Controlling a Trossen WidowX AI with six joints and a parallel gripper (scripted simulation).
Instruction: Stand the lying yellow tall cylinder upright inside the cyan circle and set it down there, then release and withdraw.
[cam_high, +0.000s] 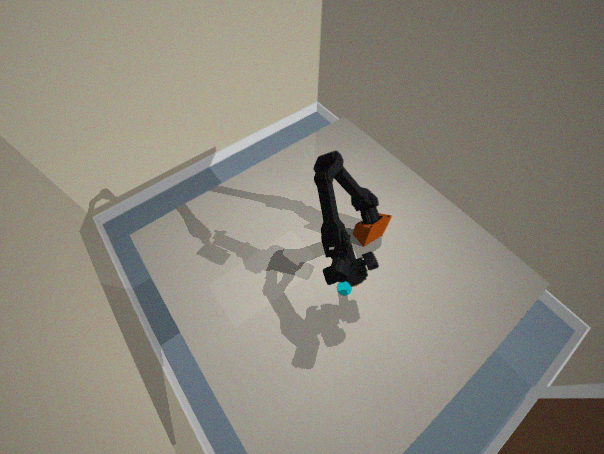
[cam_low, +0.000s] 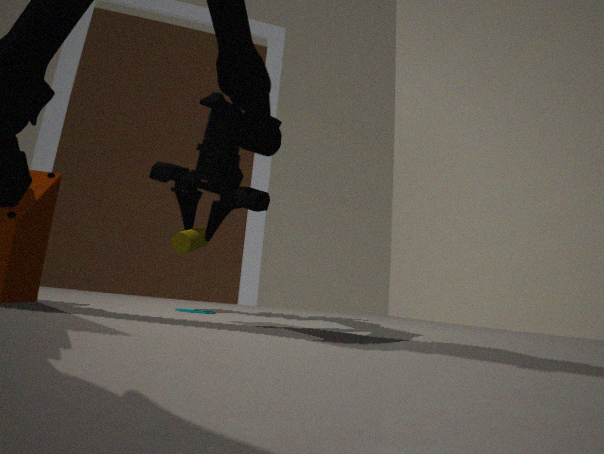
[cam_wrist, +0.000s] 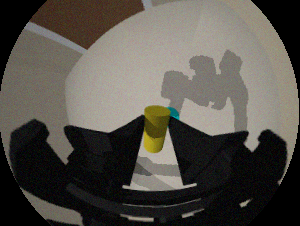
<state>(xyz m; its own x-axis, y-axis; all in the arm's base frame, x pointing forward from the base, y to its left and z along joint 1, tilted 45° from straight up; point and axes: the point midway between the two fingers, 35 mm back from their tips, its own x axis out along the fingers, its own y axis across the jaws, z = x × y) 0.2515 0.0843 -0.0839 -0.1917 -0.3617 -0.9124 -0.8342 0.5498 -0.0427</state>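
The yellow tall cylinder (cam_low: 185, 241) (cam_wrist: 154, 131) is held between the fingertips of my gripper (cam_low: 200, 234) (cam_wrist: 157, 118), high above the floor. In the exterior view it lies close to level, slightly tilted, with one end face towards that camera. My gripper is shut on it. The cyan circle (cam_high: 344, 288) (cam_low: 196, 311) (cam_wrist: 173, 113) lies flat on the floor below the gripper; in the wrist view the cylinder and a finger hide part of it. In the top view the gripper body hides nearly all of the cylinder.
The orange block (cam_high: 371, 231) (cam_low: 25, 240) stands under the arm's base, beside the reaching arm. The arm's shadows fall across the pale floor (cam_high: 425, 300). A blue-grey border with a white edge runs around the surface in the top view.
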